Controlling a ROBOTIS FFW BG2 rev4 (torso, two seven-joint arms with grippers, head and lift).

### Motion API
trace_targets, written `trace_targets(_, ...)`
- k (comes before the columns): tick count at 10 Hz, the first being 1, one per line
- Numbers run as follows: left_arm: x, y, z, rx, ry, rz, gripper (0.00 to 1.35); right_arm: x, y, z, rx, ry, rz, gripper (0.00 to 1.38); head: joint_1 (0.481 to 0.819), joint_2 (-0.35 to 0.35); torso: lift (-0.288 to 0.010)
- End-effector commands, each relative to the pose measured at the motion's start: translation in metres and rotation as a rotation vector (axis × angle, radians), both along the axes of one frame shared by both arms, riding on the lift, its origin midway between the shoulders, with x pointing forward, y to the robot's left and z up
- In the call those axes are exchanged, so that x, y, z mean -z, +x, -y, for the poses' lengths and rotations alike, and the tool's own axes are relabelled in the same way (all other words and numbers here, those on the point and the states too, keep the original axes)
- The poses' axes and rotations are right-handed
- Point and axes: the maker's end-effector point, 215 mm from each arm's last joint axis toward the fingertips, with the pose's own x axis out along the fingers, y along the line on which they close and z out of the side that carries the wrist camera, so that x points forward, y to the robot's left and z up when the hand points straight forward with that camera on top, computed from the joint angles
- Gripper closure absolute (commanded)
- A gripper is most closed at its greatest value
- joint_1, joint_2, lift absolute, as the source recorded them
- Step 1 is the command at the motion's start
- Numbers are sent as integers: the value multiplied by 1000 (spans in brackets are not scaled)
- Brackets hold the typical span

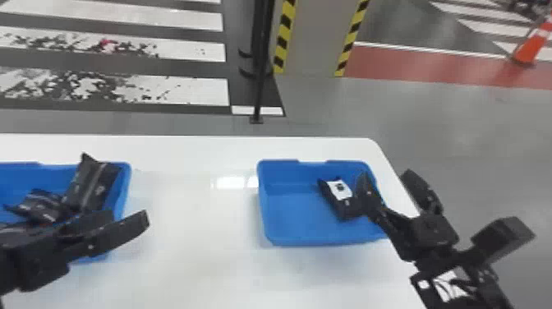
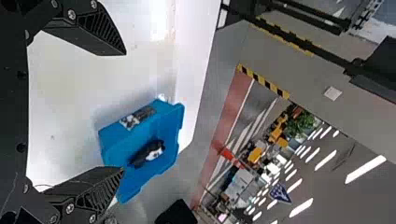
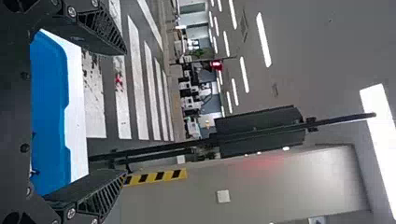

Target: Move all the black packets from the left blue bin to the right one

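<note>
In the head view my left gripper [image 1: 123, 226] is over the near right part of the left blue bin [image 1: 126, 181], where several black packets [image 1: 92, 185] lie, one leaning on the right wall. My right gripper [image 1: 386, 185] is at the right edge of the right blue bin [image 1: 283, 242], beside a black packet with a white label [image 1: 341, 197] in it. In the left wrist view my left gripper [image 2: 123, 112] is open with nothing between its fingers, the right bin [image 2: 163, 126] farther off. In the right wrist view my right gripper [image 3: 123, 112] stands open, a blue bin [image 3: 49, 107] beyond it.
Both bins stand on a white table [image 1: 197, 246], a stretch of tabletop between them. Behind the table are a dark pole [image 1: 258, 82] and a pillar [image 1: 316, 37] with yellow-black edges. An orange cone [image 1: 530, 49] stands on the floor far right.
</note>
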Motion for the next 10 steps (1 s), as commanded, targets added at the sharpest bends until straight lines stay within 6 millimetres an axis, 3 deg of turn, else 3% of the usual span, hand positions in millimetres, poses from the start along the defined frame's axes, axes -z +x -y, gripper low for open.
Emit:
trace_targets(1,-4,19,-40,-87,78,17,170,-9,-24,-19,-17,-8,17,125,695,-168,-121)
trace_targets(4,1,56,-113,-238,195,3,167,18,-52,-58,-73,42,-60,127,695,-29,-121)
trace_targets(6,13,85,-137,-281,224,-29,163,35,-61,-71,-96,74,-111,128,695,73,-121)
trace_targets(10,48,138,-186,-364,318,-142,163,47,-63,-74,-101,102,-142,130,695,149,-121)
